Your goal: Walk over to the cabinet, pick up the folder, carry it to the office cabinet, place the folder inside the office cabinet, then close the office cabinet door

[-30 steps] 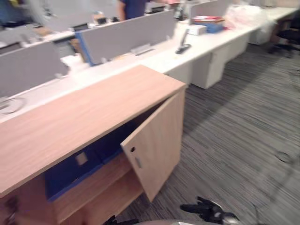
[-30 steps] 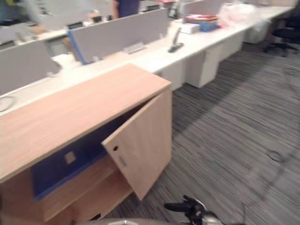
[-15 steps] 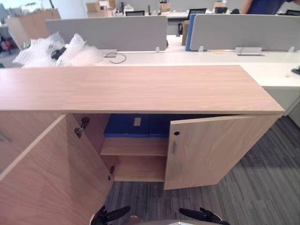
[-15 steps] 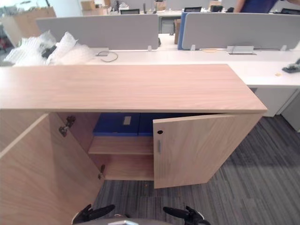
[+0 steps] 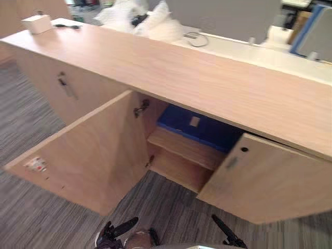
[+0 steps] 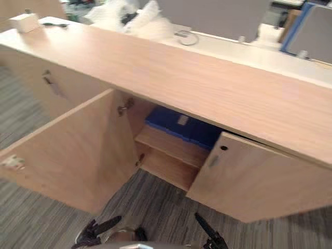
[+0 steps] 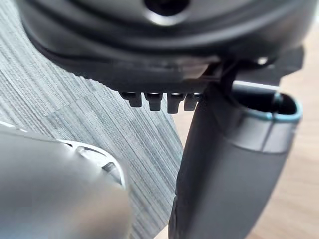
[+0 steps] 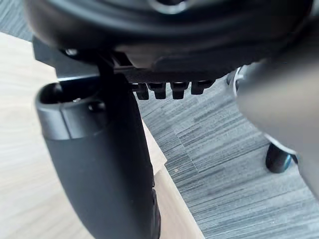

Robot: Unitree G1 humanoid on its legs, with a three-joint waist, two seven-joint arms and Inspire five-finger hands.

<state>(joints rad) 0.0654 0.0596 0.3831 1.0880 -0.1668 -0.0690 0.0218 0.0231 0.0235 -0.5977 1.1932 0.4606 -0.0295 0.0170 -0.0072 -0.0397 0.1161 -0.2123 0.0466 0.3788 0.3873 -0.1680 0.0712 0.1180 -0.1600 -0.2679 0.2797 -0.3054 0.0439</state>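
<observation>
Since half a second ago the whole view is swinging leftward and tilting, so the camera is moving; the office cabinet itself is not shifting. Its left door is standing wide open towards the robot, and its right door is hanging partly open.

Between the doors, the blue folder is lying inside on the upper shelf, tucked under the cabinet's top. The left hand and right hand are hanging low above the carpet, well apart from both doors. Both are showing straight, spread fingers and are holding nothing. The left wrist view is looking past a straight thumb at wood and carpet.

Judging by the folder already sitting in the cabinet, placing seems done and closing the door is the step in hand. The next move is probably calling for the left hand to be reaching behind the wide left door's free edge and pushing it round towards the frame. The right door is likely needing a push from the right hand too.
</observation>
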